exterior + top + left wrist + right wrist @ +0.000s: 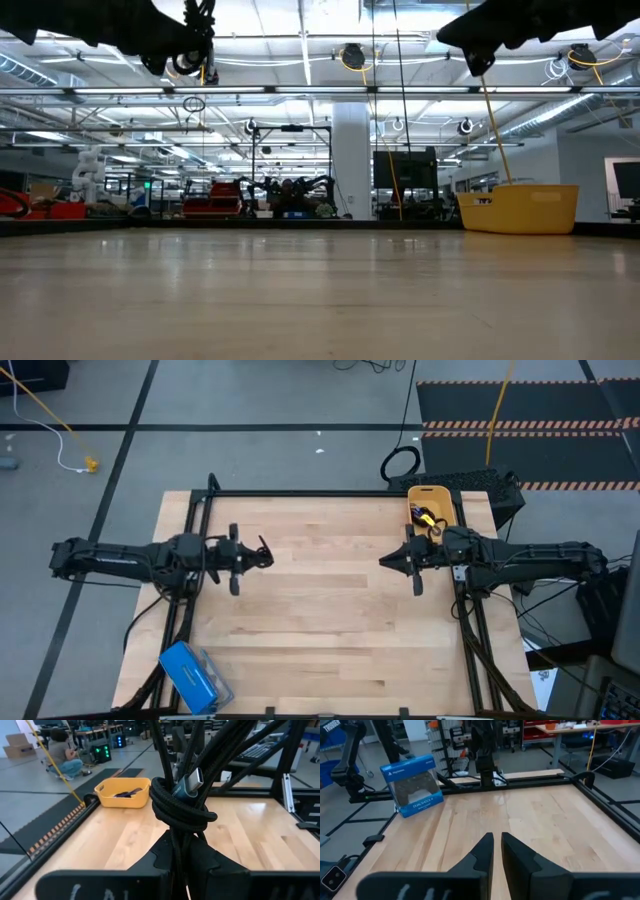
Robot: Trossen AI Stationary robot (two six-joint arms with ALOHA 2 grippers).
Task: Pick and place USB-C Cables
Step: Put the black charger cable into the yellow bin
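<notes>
**Cable held in left pincer, bin not yet reached**

Cable (182,802): a black braided coil with a USB-C plug on top, clamped between the fingers of the left pincer (262,553), as the left wrist view shows. The left pincer is held above the bench (320,620), left of centre, well apart from the bin (431,495) at the far right corner. More cable is seen lying inside the bin from above and, darker, in the left wrist view; how many pieces cannot be told.

Handling, as judged: light, soft, no stiffness to speak of. The coil is bound at its waist, so a grip across that bound middle is best; a grip on a loose loop or on the plug would likely let it swing or slip. The braid looks grippy, not slick. No fragility concern beyond the plug.

Right pincer (386,561): fingers nearly together with only a thin gap, nothing held, parked above the bench just beside the bin.

View differences:
- High view: layout is given, both arms and bin, but the held coil is barely made out.
- Left wrist view: grip and plug are shown clearly.
- Right wrist view: empty fingers, the left arm opposite, and a blue box (414,785) at the bench corner.
- Low view: bin at right, both arms well clear of the bench top; no cable detail.
</notes>
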